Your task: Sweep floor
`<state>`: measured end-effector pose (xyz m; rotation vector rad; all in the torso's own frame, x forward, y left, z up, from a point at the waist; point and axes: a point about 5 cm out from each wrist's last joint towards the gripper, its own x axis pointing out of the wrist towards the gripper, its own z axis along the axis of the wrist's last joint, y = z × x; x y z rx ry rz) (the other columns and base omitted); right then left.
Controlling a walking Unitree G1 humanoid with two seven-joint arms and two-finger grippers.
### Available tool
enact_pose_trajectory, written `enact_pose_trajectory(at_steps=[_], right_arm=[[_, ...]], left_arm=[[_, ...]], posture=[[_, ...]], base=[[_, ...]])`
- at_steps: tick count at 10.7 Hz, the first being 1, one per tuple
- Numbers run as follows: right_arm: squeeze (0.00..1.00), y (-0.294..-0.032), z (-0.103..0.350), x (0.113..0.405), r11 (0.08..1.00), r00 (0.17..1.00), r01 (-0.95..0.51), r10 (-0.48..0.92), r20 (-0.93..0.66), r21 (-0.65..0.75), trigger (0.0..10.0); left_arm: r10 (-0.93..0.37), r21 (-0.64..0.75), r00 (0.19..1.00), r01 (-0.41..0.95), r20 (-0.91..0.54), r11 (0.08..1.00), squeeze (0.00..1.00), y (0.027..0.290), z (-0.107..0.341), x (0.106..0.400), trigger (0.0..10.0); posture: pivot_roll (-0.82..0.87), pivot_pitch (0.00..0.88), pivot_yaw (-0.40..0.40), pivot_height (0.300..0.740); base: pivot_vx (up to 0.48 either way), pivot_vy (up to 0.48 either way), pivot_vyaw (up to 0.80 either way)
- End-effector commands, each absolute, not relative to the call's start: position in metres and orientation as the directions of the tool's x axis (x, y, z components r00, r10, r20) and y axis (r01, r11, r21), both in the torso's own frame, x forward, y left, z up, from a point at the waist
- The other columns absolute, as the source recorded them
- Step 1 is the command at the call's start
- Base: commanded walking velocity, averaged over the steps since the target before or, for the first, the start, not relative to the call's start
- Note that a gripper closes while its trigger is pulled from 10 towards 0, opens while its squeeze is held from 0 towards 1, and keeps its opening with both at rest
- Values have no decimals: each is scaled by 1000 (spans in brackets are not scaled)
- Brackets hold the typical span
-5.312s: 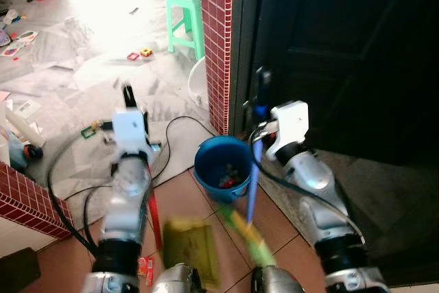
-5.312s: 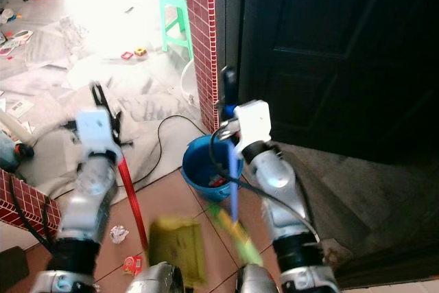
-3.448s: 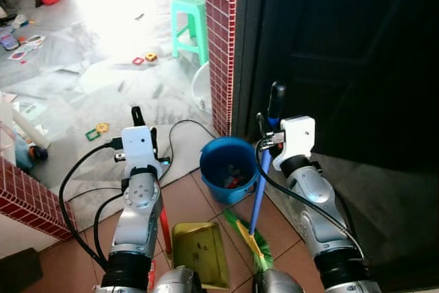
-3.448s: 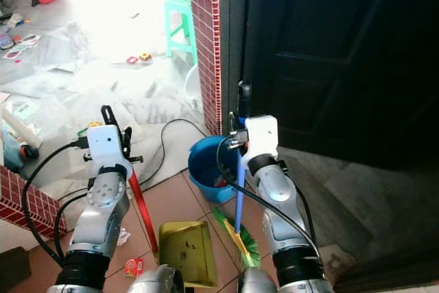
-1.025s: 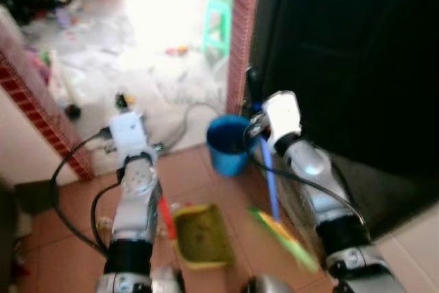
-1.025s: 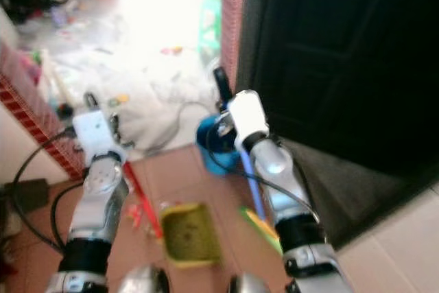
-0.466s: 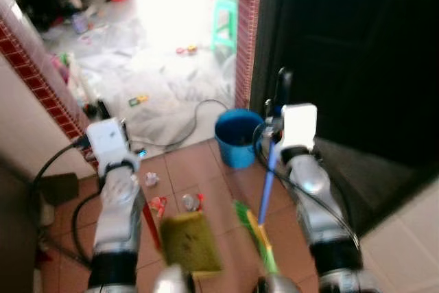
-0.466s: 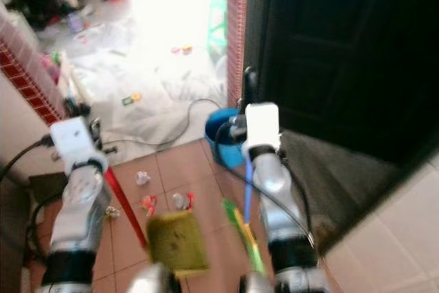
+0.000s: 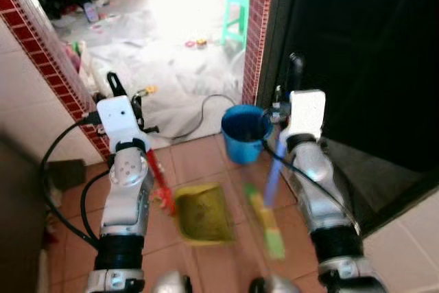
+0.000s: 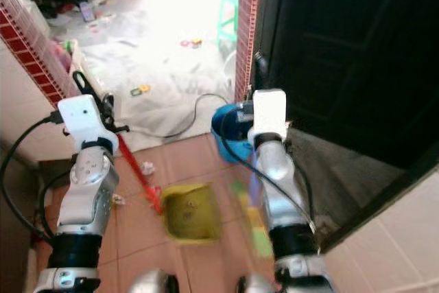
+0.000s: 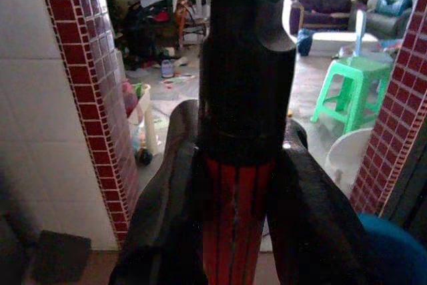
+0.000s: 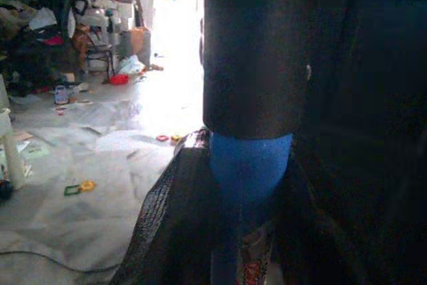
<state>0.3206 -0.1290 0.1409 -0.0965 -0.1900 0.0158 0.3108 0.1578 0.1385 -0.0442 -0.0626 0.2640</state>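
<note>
Sweeping looks mid-way, judging by both tools in hand and loose litter on the floor. Left gripper (image 11: 233,185) is clamped round the red ribbed handle (image 9: 156,173) of the yellow plastic dustpan (image 9: 202,213), which sits flat on the terracotta tiles (image 9: 199,159). Right gripper (image 12: 243,178) is closed on the broom (image 9: 273,169), a smooth blue shaft with black rubber cap and green-yellow bristles, blurred, just right of the pan. Round blue bucket (image 9: 243,130) stands beyond both, at the foot of the glossy red-tiled pillar (image 9: 257,29). Small crumpled scraps (image 10: 147,167) lie left of the pan by its handle. Next move probably needs the broom carried across to drag those scraps into the pan mouth.
</note>
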Motion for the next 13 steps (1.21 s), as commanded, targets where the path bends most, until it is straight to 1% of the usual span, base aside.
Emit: enact_pose_trajectory(at_steps=[1,2,3,4,5,6,7,9,11,12,13], right_arm=[[0,-132,152,321,993,973,5,22,232,-114,10000],[0,-129,154,322,992,971,-16,45,234,-122,10000],[0,-128,156,325,992,970,-29,57,234,-121,10000],[0,-127,158,326,992,969,-34,64,239,-125,10000],[0,-128,167,326,993,962,-28,58,267,-116,10000],[0,-128,169,326,991,958,-27,62,278,-128,10000],[0,-129,168,324,990,959,-23,61,277,-136,10000],[0,-127,166,323,991,959,-29,64,274,-128,10000],[0,-128,169,325,994,956,-29,58,286,-106,10000],[0,-128,170,326,993,955,-24,57,291,-113,10000],[0,-128,171,325,992,954,-21,58,295,-127,10000]], left_arm=[[280,-77,954,-273,105,959,0,160,150,312,10000],[302,-100,948,-293,102,951,0,162,151,315,10000],[329,-93,938,-320,112,943,0,165,153,317,10000],[369,-56,923,-365,112,929,0,171,150,315,10000],[373,-40,920,-371,117,928,0,175,148,314,10000],[370,-43,922,-367,117,929,0,175,148,314,10000],[355,-36,922,-354,154,935,0,175,150,314,10000],[350,-73,926,-343,144,937,0,167,151,316,10000],[338,-58,928,-333,159,941,0,164,151,314,10000],[328,-33,927,-328,182,944,0,163,151,313,10000],[325,-32,925,-325,197,945,0,163,151,313,10000]], posture=[[-97,53,65,740],[-96,57,56,740],[-91,68,40,740],[-93,77,35,740],[-94,77,34,740],[-96,76,40,740],[-97,76,41,740],[-96,78,42,740],[-95,76,45,740],[-96,75,47,740],[-95,74,50,740]], base=[[0,0,0],[0,0,0],[0,480,0],[0,480,0],[0,480,0],[0,480,0],[0,480,0],[0,480,666],[0,480,0],[0,311,0],[0,0,0]])
